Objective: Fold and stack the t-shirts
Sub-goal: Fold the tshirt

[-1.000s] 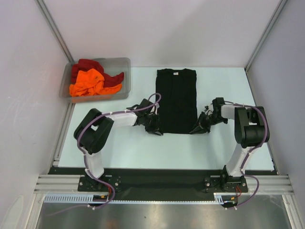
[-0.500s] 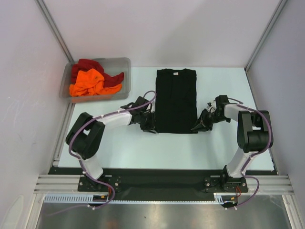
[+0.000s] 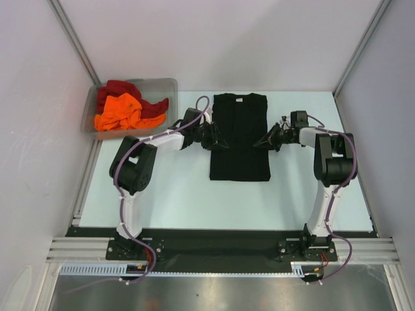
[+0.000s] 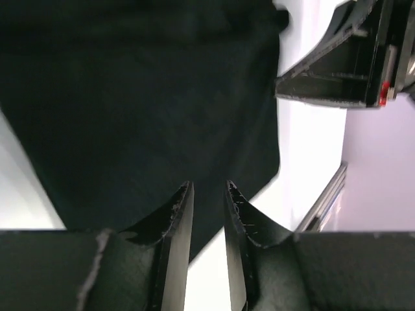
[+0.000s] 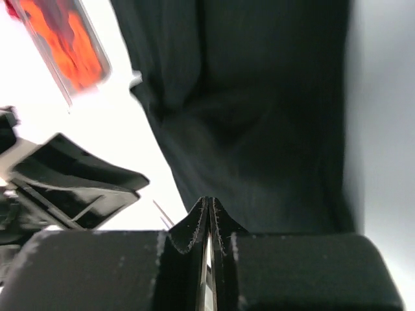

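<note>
A black t-shirt [image 3: 240, 136] lies flat mid-table as a long strip, sleeves folded in. My left gripper [image 3: 219, 144] is at its left edge, about halfway up. In the left wrist view its jaws [image 4: 208, 186] are open a little, with bare table between them and the black cloth [image 4: 142, 103] just past the tips. My right gripper [image 3: 258, 144] is at the shirt's right edge. Its jaws [image 5: 207, 199] are shut, and no cloth shows between them. The orange t-shirt [image 3: 118, 111] and the dark red t-shirt [image 3: 117, 87] lie crumpled in the bin.
The clear grey bin [image 3: 170, 87] stands at the table's back left corner and also shows in the right wrist view [image 5: 61, 39]. Metal frame posts and white walls enclose the table [image 3: 305, 188]. Each wrist view shows the other gripper across the shirt [image 4: 343, 65] [image 5: 65, 188].
Both grippers have moved from the shirt's near corners up along its sides to about mid-length. The right jaws have closed. The shirt lies as before.
</note>
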{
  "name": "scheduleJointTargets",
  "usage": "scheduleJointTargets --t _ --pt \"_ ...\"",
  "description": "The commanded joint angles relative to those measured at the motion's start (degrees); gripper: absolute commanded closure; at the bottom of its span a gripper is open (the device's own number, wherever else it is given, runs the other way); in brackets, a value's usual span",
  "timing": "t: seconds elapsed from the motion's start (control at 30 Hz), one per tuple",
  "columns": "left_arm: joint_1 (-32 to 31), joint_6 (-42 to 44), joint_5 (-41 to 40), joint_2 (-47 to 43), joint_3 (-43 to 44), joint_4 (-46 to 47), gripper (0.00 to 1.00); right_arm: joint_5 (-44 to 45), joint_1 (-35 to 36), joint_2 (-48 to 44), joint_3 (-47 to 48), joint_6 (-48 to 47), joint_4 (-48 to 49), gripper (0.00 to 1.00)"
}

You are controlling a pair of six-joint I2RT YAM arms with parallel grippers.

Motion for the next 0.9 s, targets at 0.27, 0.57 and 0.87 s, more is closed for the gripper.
scheduleJointTargets --t 0.27,0.57,0.87 --pt "5.90 -7.61 5.14 12.53 6.13 13.02 0.69 -2.90 -3.87 13.47 7.90 14.68 17.77 0.95" --pt "7.23 -0.33 3.56 15.09 16.15 2.06 0.67 -2.64 -7.74 17.00 13.88 12.75 13.47 0.94" --pt "4.68 0.83 3.99 8.41 17.30 -1.57 0.64 -0.44 -8.01 10.33 22.24 4.48 -2.54 0.89"
